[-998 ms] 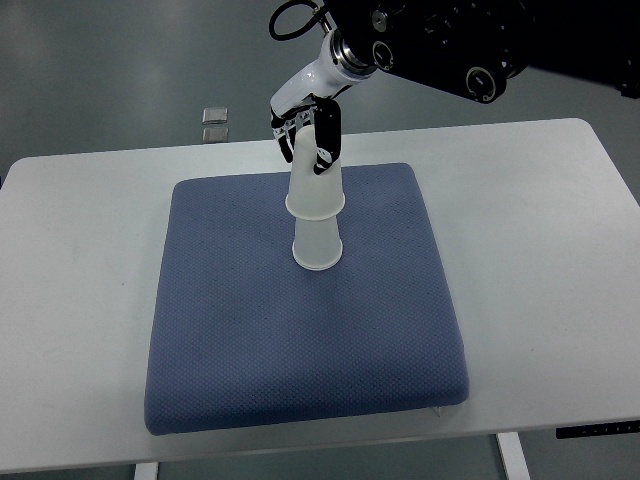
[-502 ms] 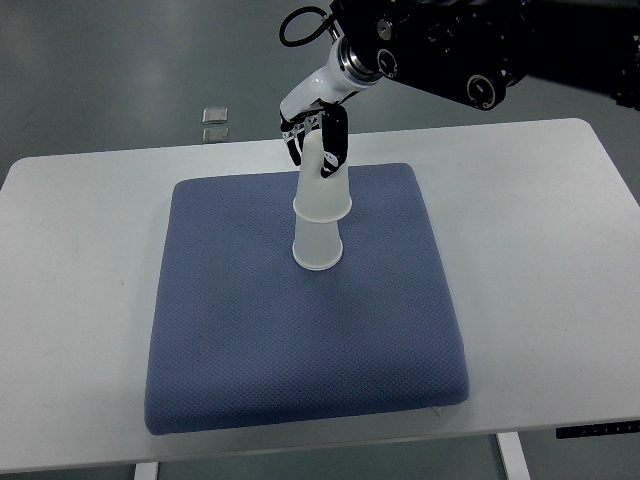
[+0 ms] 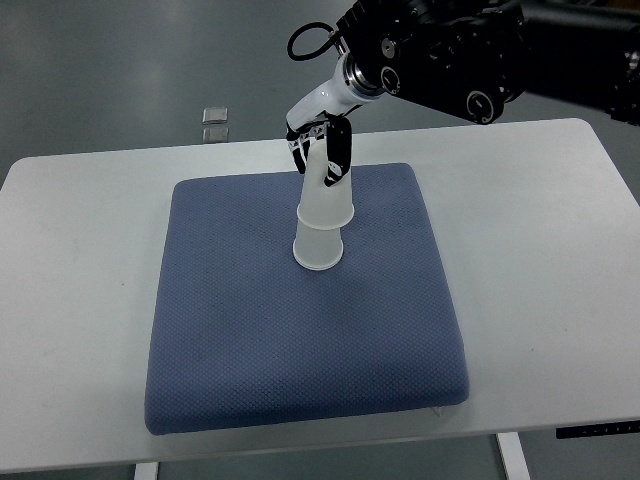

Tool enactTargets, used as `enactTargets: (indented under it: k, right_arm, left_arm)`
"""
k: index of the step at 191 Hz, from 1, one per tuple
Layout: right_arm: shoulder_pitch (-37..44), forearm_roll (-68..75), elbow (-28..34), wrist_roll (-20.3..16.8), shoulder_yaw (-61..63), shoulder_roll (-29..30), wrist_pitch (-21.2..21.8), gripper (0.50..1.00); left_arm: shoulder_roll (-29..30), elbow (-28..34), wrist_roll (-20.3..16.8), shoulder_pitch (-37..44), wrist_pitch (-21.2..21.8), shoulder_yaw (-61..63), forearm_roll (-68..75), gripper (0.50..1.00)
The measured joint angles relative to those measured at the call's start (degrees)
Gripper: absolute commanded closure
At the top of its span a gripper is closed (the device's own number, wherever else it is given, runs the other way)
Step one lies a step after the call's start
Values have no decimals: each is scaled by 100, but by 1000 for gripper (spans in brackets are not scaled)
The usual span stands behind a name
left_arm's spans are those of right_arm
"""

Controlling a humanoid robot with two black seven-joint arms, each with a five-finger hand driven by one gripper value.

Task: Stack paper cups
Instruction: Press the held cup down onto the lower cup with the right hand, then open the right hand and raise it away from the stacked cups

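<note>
right hand (image 3: 322,150) reaches down from the top, fingers pinched round the upper paper cup (image 3: 325,195), nested over the lower cup (image 3: 318,250) on a textured blue pad (image 3: 300,330)

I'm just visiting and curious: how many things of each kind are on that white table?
White paper cups: 2, upper white paper cup held over lower white paper cup
Blue textured fabric mat: 1
Total: 3

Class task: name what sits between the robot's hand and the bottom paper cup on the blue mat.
In the top view, the upper paper cup held by the right hand sits between it and the bottom paper cup.
</note>
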Motion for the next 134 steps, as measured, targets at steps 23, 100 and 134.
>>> enactTargets:
  k: [23, 100, 134]
  right_arm:
    - [-32, 0, 0, -5, 8, 0, -108, 895]
    - [-273, 0, -51, -28, 8, 0, -369, 891]
    - [-449, 0, -60, -86, 8, 0, -516, 889]
  left_arm:
    - [0, -7, 0, 0, -2, 5, 0, 500]
    - [0, 0, 0, 0, -2, 0, 0, 500]
    - [0, -7, 0, 0, -2, 6, 0, 500]
